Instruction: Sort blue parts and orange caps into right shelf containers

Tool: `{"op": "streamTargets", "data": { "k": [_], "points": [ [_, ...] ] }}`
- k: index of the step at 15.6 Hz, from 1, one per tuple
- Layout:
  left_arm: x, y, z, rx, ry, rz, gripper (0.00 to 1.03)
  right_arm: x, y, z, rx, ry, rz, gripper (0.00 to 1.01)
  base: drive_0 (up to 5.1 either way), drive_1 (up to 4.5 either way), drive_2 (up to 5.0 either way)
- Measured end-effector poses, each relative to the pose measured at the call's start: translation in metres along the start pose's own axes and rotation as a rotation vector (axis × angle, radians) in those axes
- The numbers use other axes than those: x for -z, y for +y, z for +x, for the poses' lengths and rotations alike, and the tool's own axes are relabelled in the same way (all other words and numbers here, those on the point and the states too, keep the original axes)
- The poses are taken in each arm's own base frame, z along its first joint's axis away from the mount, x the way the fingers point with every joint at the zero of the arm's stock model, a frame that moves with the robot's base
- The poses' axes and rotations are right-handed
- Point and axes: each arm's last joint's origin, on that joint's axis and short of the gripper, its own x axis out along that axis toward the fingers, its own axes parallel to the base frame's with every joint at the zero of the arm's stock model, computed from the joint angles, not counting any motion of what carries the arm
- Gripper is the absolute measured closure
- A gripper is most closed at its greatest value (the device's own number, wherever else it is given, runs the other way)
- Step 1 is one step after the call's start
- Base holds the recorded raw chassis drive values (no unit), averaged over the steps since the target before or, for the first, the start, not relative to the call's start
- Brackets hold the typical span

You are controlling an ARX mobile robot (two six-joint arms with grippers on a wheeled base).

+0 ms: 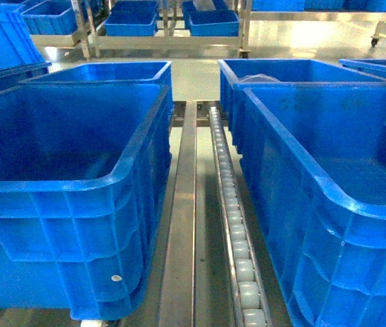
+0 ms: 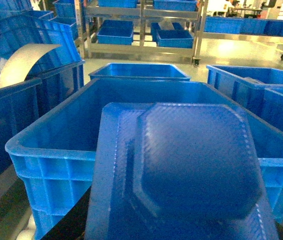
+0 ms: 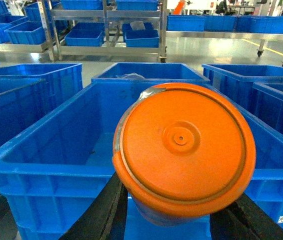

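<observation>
both arms loaded, neither visible in head view. right wrist view: orange cap (image 3: pixel 184 152) fills the frame centre, round, flat face w/ small centre boss, held between the two dark fingers (image 3: pixel 104 212) of the right pincer (image 3: pixel 174 220), so that pincer is clenched on the cap. cap hangs just in front of and above the near rim of a blue crate (image 3: pixel 56 170); the crate floor behind the cap looks mostly bare, a small dark speck or two, can't tell what.

left wrist view: blue part (image 2: pixel 181 175), a flat moulded tray-like piece w/ a raised octagonal panel, covers the lower frame. it sits just short of the near rim of another blue crate (image 2: pixel 51 155). left pincer itself hidden under the part, only a dark sliver at bottom left, so can't tell how the jaws stand; the part is prob. carried by it.

head view: roller track (image 1: pixel 234 225) runs up the middle, near left crate (image 1: pixel 77 204) to the left of the track, near right crate (image 1: pixel 329 204) to the right of it, both seem empty as far as seen.

step in hand, my read: carry phase, both items brought up to crates, drop not yet done. next move calls for pushing each load fwd past the near rim so it's over the crate floor, then releasing. watch the cap rim clipping the crate edge.
</observation>
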Motion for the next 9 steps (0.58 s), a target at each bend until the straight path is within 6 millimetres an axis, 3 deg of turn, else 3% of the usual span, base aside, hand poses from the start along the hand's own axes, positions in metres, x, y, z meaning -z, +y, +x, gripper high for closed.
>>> {"op": "streamTargets", "data": {
  "k": [7,9],
  "points": [
    [0.000,0.000,0.000,0.000,0.000,0.000,0.61,0.000,0.000,0.000,0.000,0.000,0.000,0.61,0.0,0.00,0.0],
    [-0.027,-0.004,0.000,0.185,-0.274,-0.019,0.61,-0.014,0.005,0.001,0.108,-0.130,-0.059,0.61,0.0,0.00,0.0]
  ]
}}
